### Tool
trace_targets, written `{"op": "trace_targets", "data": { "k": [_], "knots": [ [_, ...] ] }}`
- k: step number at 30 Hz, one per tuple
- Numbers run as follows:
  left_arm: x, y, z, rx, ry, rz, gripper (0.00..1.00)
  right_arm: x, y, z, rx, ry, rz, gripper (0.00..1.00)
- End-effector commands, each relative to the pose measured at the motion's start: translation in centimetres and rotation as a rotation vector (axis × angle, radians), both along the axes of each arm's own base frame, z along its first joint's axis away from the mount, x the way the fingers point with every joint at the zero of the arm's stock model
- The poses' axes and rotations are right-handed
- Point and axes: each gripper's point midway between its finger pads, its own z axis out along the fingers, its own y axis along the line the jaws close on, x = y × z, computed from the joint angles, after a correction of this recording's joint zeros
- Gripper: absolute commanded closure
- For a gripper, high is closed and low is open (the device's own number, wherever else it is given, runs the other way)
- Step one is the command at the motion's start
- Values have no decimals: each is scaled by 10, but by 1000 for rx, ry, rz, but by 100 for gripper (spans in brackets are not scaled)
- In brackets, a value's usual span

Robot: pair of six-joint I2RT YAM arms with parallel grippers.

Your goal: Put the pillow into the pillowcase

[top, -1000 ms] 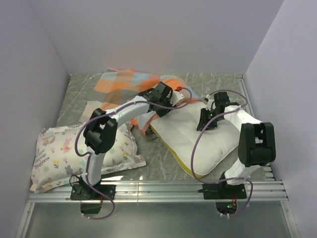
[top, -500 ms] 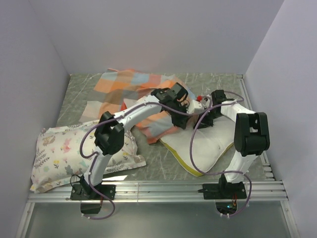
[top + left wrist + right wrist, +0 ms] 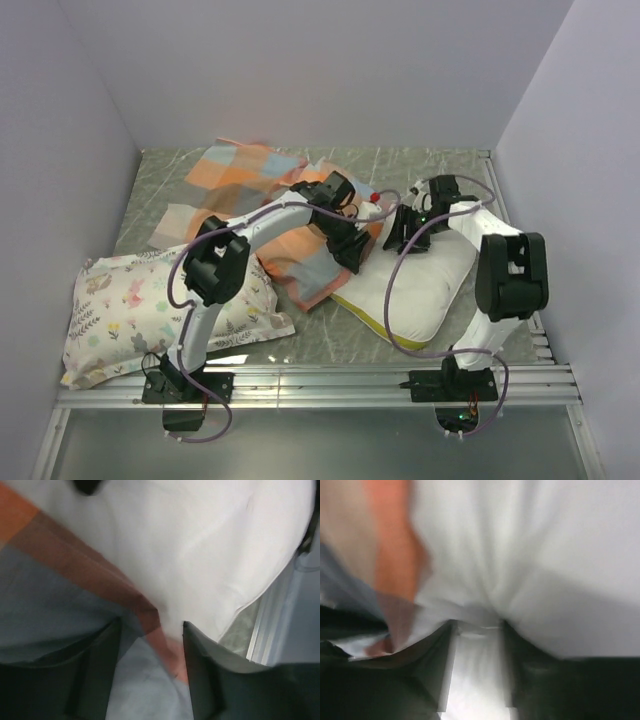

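Your left claw (image 3: pixel 151 630) is half open over the checked pillowcase (image 3: pixel 55 600), whose orange hem runs up between its fingers, and the pillow (image 3: pixel 210 545) lies just beyond the tips. Your right claw (image 3: pixel 477 627) is half open at a puckered fold of that pillow, with the pillowcase edge just beside it

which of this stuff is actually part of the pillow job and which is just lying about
Part of the job:
plain cream-white pillow
checked pillowcase
left pincer, half open over the pillowcase
right pincer, half open at the pillow

Lying about:
flower-printed pillow, near left, touched by neither pincer
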Motion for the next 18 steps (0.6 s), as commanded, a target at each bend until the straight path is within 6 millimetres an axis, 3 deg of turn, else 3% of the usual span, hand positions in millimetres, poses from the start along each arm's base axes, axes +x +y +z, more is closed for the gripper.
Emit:
{"op": "trace_targets", "data": {
  "k": [1,2,3,4,5,6,7,8,9,10,12,13,14,17,18],
  "knots": [
    [41,12,86,-183,-15,205,38,9,-14,76,-102,-315,157,35],
    [48,22,99,-208,-30,235,37,8,-19,86,-165,-397,223,23],
    [51,33,125,-244,-61,268,34,5,-21,95,-204,-448,250,5],
    [62,56,127,-256,-43,335,24,-4,-10,115,-234,-536,305,4],
    [69,67,138,-287,-37,382,13,-4,-15,120,-327,-588,345,4],
    [75,77,167,-363,-29,461,6,-10,-9,121,-362,-617,384,3],
    [90,101,169,-385,-8,547,1,-24,15,129,-375,-673,470,3],
    [95,113,182,-412,-14,593,1,-32,23,128,-407,-695,523,2],
    [101,123,186,-416,8,652,1,-41,29,120,-453,-689,562,2],
    [112,141,186,-406,-11,717,1,-59,53,119,-453,-716,643,2],
    [113,159,196,-408,-57,775,1,-80,67,101,-497,-709,727,2],
    [117,176,187,-390,-50,829,1,-88,74,94,-507,-707,765,2],
    [116,187,192,-397,-62,859,1,-107,88,83,-502,-703,839,2],
    [112,217,184,-385,-44,941,1,-124,100,58,-592,-691,911,2],
    [114,228,182,-380,-50,967,1,-117,100,50,-675,-703,900,2]
  ]
}}
